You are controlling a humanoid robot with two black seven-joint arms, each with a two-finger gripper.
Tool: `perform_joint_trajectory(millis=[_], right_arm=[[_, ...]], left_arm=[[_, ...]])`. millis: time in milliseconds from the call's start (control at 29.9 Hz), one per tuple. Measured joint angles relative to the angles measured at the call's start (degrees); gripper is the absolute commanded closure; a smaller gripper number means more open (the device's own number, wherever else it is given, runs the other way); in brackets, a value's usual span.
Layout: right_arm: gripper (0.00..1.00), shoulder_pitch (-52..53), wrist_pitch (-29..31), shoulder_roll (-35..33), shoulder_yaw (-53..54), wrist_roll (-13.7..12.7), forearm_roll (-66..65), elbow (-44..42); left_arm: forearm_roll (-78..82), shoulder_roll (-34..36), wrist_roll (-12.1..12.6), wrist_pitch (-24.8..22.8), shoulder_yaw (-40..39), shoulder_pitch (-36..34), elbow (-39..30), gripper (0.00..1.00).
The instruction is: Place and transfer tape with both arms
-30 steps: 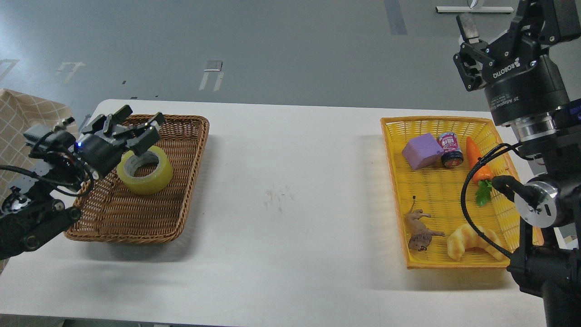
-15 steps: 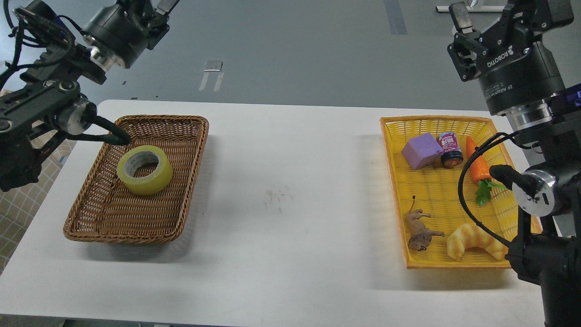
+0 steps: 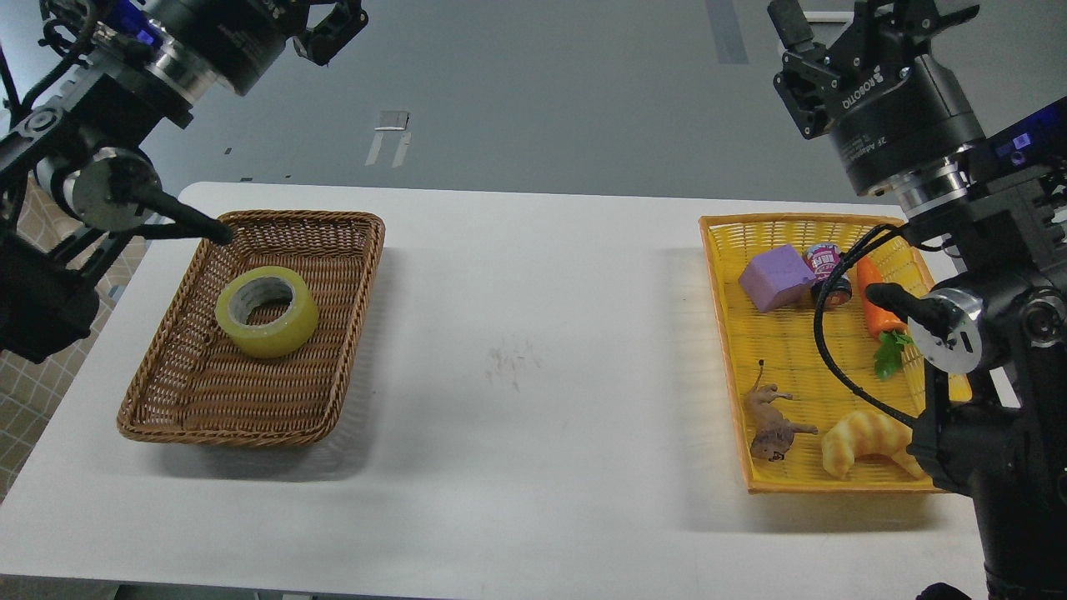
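The tape (image 3: 267,310), a yellow roll with a grey-white core, lies flat in the brown wicker basket (image 3: 350,250) on the left of the white table. My left gripper (image 3: 321,12) is raised high above and behind that basket, at the frame's top edge. Its jaws are spread, it holds nothing, and one finger (image 3: 338,32) shows. My right gripper (image 3: 834,12) is raised at the top right, above and behind the yellow basket (image 3: 725,333). It is open and empty, with its tips cut off by the frame edge.
The yellow basket holds a purple block (image 3: 775,279), a small jar (image 3: 827,273), a toy carrot (image 3: 877,302), a toy lion (image 3: 773,423) and a croissant toy (image 3: 867,442). My right arm's joints and cable hang over its right side. A checked cloth (image 3: 33,375) lies left of the table.
My left gripper has lifted away from the tape, which stays in the wicker basket, and risen to the top left. My right gripper has moved to the left.
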Motion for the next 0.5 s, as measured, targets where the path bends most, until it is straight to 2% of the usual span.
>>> perform_joint_trajectory(millis=[134, 268, 435, 502], right_arm=[[0.00, 0.89, -0.27, 0.00, -0.85, -0.10, 0.17, -0.50], [0.00, 0.70, 0.21, 0.00, -1.20, 0.38, 0.24, -0.11], [0.00, -0.41, 0.49, 0.00, -1.46, 0.44, 0.33, 1.33], [0.00, -0.52, 0.49, 0.00, -1.46, 0.45, 0.33, 1.47]], left_arm=[[0.78, -2.99, -0.04, 0.43, -5.81, 4.70, -1.97, 0.02], [3.25, -4.38, -0.56, 0.56, -7.37, 8.00, -2.17, 0.02], [5.44, -4.69, -3.67, 0.00, -9.01, 11.68, -3.85, 0.02], [5.53, -4.70, -4.13, -0.04, -9.42, 12.34, -4.61, 0.02]])
